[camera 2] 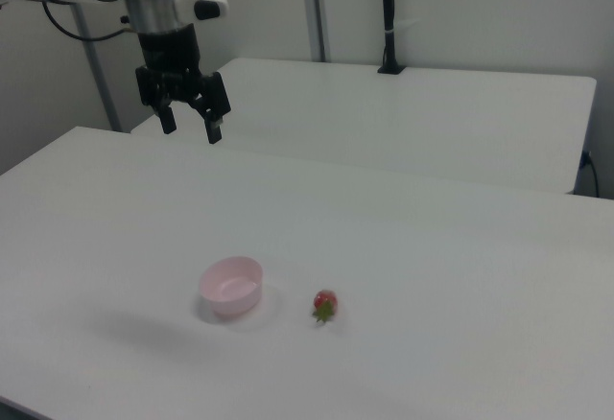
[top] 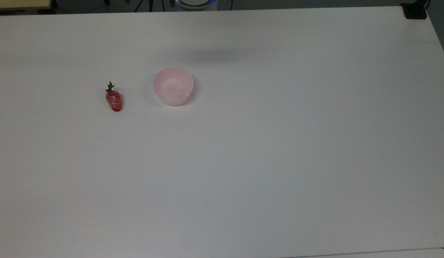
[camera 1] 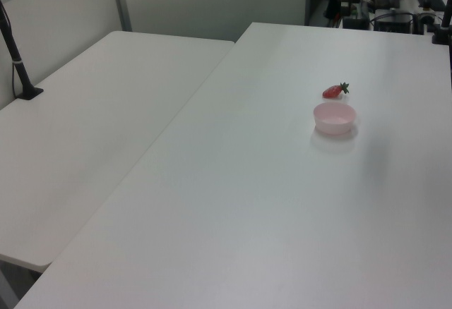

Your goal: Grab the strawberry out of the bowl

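The small glossy red strawberry (top: 114, 100) lies on the white table (top: 265, 150) beside the empty pale pink plastic bowl (top: 173, 86), green stem towards the top view's top; the black two-finger gripper (camera 2: 190, 128) hangs high above, fingers wide

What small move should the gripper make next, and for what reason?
Probably none toward the fruit: just stay raised. The strawberry lies on the table beside the bowl, apart from it, and the bowl looks empty, so the pick seems done. In the right view the gripper hangs high above the table, open and holding nothing.
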`<action>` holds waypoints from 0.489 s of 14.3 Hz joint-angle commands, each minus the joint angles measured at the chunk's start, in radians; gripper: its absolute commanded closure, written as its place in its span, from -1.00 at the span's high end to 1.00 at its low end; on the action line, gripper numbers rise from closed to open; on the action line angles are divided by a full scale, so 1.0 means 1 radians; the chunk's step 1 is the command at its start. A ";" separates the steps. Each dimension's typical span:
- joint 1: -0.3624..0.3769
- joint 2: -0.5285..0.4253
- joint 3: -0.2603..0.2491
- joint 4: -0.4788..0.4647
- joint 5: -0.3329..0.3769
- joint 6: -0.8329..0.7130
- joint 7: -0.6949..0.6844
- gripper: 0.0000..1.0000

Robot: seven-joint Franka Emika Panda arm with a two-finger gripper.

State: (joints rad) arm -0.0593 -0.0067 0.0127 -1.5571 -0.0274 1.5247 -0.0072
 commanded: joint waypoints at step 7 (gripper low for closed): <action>0.022 0.008 -0.043 -0.011 0.049 0.129 0.013 1.00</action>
State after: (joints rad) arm -0.0511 0.0101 -0.0085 -1.5587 -0.0040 1.6302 -0.0046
